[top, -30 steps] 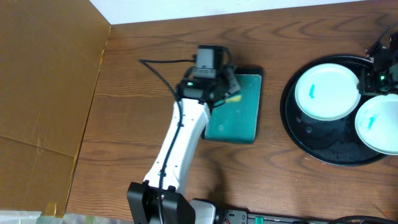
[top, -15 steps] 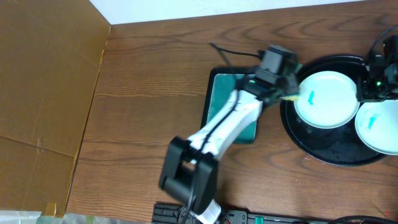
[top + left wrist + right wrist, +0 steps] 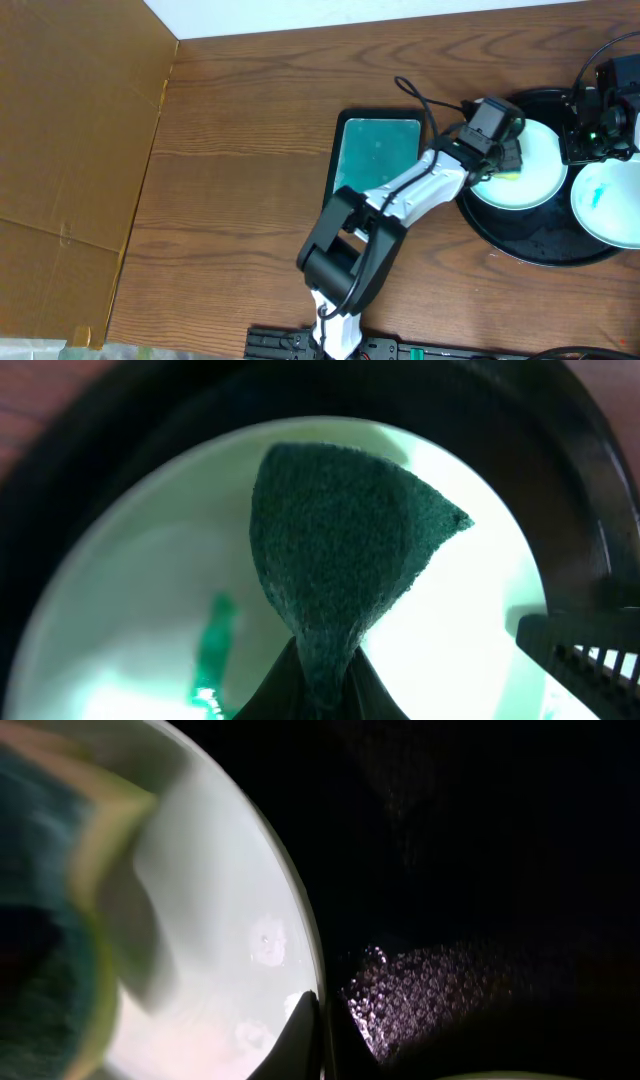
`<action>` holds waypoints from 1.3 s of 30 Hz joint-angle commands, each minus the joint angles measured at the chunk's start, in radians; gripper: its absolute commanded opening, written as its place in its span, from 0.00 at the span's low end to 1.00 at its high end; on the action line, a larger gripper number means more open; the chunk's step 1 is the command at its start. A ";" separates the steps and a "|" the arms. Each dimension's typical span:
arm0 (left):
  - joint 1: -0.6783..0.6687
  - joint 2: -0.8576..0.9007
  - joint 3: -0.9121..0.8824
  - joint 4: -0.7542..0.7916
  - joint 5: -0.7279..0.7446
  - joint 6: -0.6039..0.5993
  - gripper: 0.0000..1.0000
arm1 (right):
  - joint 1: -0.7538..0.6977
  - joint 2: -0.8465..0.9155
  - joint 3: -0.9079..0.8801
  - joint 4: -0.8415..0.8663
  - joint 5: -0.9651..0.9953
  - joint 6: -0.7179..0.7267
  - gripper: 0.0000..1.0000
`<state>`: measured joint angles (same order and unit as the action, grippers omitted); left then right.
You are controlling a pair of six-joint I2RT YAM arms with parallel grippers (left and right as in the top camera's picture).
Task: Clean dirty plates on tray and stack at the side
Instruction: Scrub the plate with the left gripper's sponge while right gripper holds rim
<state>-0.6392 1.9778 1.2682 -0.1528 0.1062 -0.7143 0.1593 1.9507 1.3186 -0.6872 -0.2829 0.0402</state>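
- Overhead: one round black tray [image 3: 520, 238] sits at the right with two plates in sight, the left plate [image 3: 540, 180] and the right plate [image 3: 608, 200], which is cut by the frame edge; the left gripper [image 3: 508, 165] is above the left plate; the right gripper [image 3: 585, 140] is at its rim; one rectangular tray [image 3: 375, 165] lies at centre.
- Left wrist: the fingers are clamped on one green sponge [image 3: 340, 550] over the left plate; one teal smear [image 3: 212, 648] lies at lower left.
- Right wrist: the closed jaws pinch the left plate's rim at bottom centre; the dark tray fills the right.
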 commanded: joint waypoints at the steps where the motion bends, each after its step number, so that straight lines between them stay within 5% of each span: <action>1: -0.020 0.037 0.003 0.026 -0.002 -0.026 0.07 | 0.005 0.050 0.000 0.008 0.000 -0.002 0.01; 8: -0.036 0.103 0.003 0.034 -0.114 0.024 0.07 | 0.003 0.080 0.000 0.036 -0.028 0.000 0.01; 17: -0.012 0.110 0.003 -0.093 -0.470 0.167 0.07 | 0.003 0.080 0.000 0.059 -0.012 0.000 0.01; 27: 0.021 -0.019 0.008 -0.084 -0.499 0.219 0.07 | 0.003 0.080 0.000 0.053 -0.002 0.000 0.01; 39: 0.014 -0.031 0.006 -0.055 0.050 -0.029 0.08 | 0.003 0.080 0.000 0.053 -0.002 0.000 0.01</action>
<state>-0.6189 1.9354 1.2842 -0.2096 -0.0334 -0.6533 0.1665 2.0113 1.3186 -0.6312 -0.3229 0.0410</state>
